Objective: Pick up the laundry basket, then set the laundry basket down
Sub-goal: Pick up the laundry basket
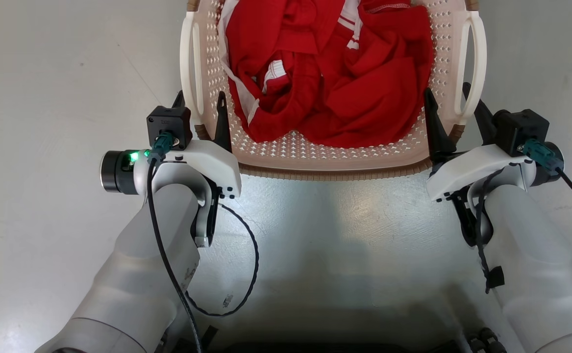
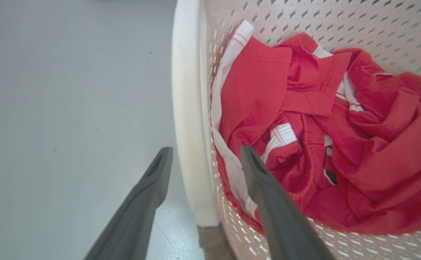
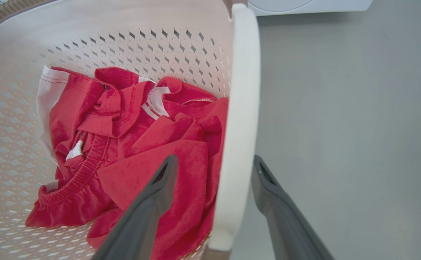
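Two jaws, both spread, none pinching. Our left jaws straddle laundry basket [image 1: 335, 159] left handle [image 2: 187, 108]: one finger [image 2: 257, 173] inside near red clothes [image 2: 340, 144], other finger outside over floor [image 2: 51, 108]. Our right jaws straddle right handle [image 3: 241, 108] same way. Basket sits between both jaws; whether fingers touch handles we cannot tell.

R gripper [image 3: 214, 163] astride laundry basket [image 3: 123, 47] handle [image 3: 244, 108]

laundry basket [image 1: 315, 147]: cream plastic, perforated, matt | rim [image 1: 335, 174]: brown, ribbed woven-look moulding | handle [image 3: 239, 108]: white plastic, smooth, slight sheen | clothes [image 1: 344, 83]: red cloth, white trim, soft, creased | fingers [image 2: 279, 216]: dark grey, matt, smooth | floor [image 1: 45, 73]: grey, smooth, glossy in patches
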### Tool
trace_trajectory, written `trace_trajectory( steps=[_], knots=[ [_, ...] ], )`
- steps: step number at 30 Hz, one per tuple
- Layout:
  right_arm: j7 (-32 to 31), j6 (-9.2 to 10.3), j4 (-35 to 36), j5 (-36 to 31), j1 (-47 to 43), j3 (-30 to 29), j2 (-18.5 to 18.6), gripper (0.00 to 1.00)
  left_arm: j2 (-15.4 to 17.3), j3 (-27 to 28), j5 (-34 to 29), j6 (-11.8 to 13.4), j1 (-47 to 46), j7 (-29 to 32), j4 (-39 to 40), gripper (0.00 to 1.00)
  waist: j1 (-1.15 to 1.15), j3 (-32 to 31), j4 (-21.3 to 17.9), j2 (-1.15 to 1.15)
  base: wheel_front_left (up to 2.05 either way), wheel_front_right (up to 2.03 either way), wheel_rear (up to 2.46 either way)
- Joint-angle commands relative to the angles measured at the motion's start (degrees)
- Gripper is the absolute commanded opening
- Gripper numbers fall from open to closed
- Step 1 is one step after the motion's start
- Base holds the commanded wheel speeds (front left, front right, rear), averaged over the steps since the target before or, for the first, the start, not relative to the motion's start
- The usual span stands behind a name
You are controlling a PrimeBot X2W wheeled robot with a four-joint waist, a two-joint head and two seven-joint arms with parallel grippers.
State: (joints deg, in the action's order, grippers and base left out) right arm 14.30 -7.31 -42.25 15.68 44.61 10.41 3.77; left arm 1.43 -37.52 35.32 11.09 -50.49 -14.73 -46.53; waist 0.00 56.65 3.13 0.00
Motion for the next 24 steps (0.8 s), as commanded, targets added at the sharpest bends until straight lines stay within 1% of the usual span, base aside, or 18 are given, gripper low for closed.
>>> trace_trajectory(
  steps=[1, 2, 5, 6, 7, 8, 9, 10, 11, 18, 24],
  knots=[
    [0.7, -0.18, 0.28, 0.26, -1.99, 0.87, -0.9, 1.0, 1.44, 0.68, 0.19, 0.64, 0.8, -0.27, 0.36, 0.94, 0.0, 0.08, 0.05, 0.0, 0.0, 0.0, 0.0],
    [0.7, -0.18, 0.28, 0.22, -1.97, 0.83, -0.9, 1.0, 1.44, 0.62, 0.24, 0.63, 0.79, -0.27, 0.38, 0.92, 0.0, 0.11, 0.08, 0.0, 0.0, 0.0, 0.0],
    [0.7, -0.18, 0.21, 0.24, -1.92, 0.8, -0.9, 1.0, 1.44, 0.36, 0.56, 0.56, 0.79, -0.27, 0.3, 0.75, 0.0, 0.23, 0.1, 0.0, 0.0, 0.0, 0.0],
    [0.7, -0.18, 0.18, 0.27, -1.89, 0.8, -0.9, 0.99, 1.44, 0.24, 0.69, 0.53, 0.78, -0.27, 0.26, 0.68, 0.0, 0.28, 0.08, 0.0, 0.0, 0.0, 0.0],
    [0.7, -0.18, 0.14, 0.34, -1.86, 0.78, -0.9, 0.78, 1.44, 0.11, 0.81, 0.5, 0.76, -0.27, 0.22, 0.6, 0.0, 0.33, 0.09, 0.0, 0.0, 0.0, 0.0],
    [0.7, -0.18, 0.08, 0.4, -1.83, 0.78, -0.9, 0.46, 1.44, -0.03, 0.93, 0.47, 0.73, -0.27, 0.19, 0.5, 0.0, 0.39, 0.1, 0.0, 0.0, 0.0, 0.0],
    [0.7, -0.18, -0.07, 0.61, -1.83, 0.81, -0.9, 0.31, 1.44, -0.19, 1.21, 0.37, 0.75, -0.27, 0.14, 0.37, 0.0, 0.43, 0.1, 0.0, 0.0, 0.0, 0.0],
    [0.7, -0.18, -0.48, 1.08, -1.84, 0.94, -0.9, 0.11, 1.44, -0.32, 1.48, 0.33, 0.74, -0.27, 0.12, 0.01, 0.0, 0.46, 0.12, 0.0, 0.0, 0.0, 0.0],
    [0.7, -0.18, -0.68, 1.62, -1.75, 1.01, -0.9, 0.0, 1.44, -0.46, 1.63, 0.37, 0.68, -0.27, 0.14, 0.0, 0.0, 0.51, 0.11, 0.0, 0.0, 0.0, 0.0],
    [0.7, -0.18, -1.32, 3.61, -1.27, 1.46, -0.9, 0.0, 1.44, -1.29, 2.14, 0.55, 0.37, -0.27, 0.03, 0.0, 0.0, 0.41, -0.13, 0.0, 0.0, 0.0, 0.0],
    [0.7, -0.18, -1.87, 3.77, -1.93, 1.79, -0.9, 0.0, 1.44, -2.02, 2.76, 0.3, 0.84, -0.27, -0.65, 0.0, 0.0, -1.4, -0.22, 0.0, 0.0, 0.0, 0.0]
  ],
)
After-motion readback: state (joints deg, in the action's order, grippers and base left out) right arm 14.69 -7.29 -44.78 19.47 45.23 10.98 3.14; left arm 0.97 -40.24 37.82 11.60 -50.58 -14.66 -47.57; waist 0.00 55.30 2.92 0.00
